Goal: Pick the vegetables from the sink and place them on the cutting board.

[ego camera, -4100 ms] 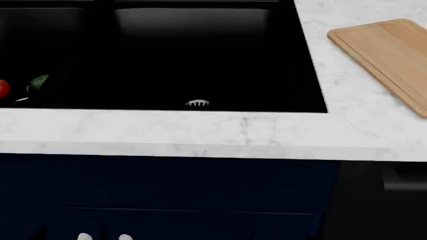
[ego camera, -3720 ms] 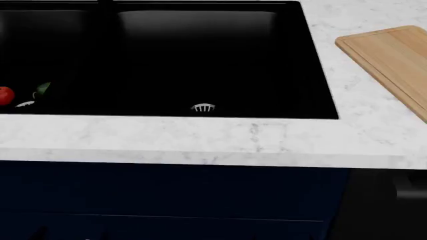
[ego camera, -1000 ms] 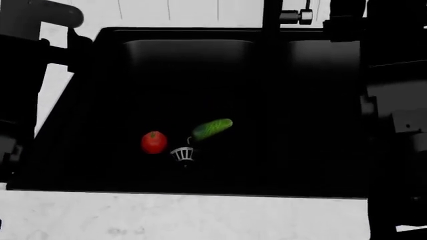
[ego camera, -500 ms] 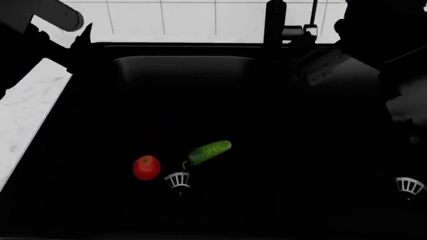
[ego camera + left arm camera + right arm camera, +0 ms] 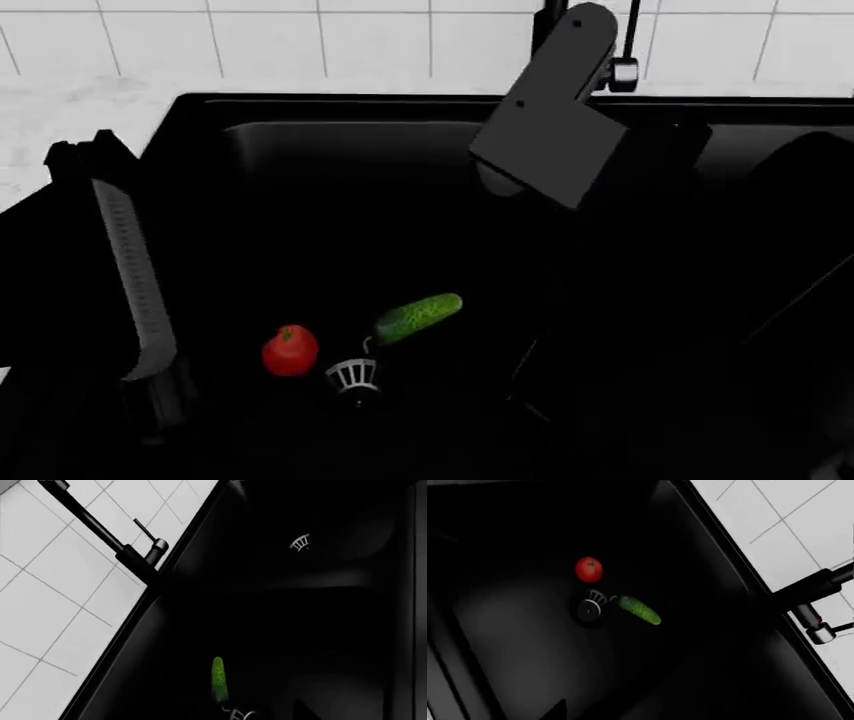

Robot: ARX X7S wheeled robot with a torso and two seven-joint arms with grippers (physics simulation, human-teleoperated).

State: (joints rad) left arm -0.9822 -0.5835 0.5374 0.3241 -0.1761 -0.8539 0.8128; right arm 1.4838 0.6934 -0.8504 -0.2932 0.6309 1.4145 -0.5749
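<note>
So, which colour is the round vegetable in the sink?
Red; the tomato shows best in the right wrist view.

Black faucet (image 5: 100, 532) with lever handle, white tiled backsplash (image 5: 267, 40)

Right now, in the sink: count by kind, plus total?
Tomato: 1
Cucumber: 1
Drain: 1 beside them in the head view; the left wrist view shows a second one farther off
Total: 2 vegetables, 2 drains, 4 things. Both vegetables lie in the sink, apart from each other, neither gripped.
</note>
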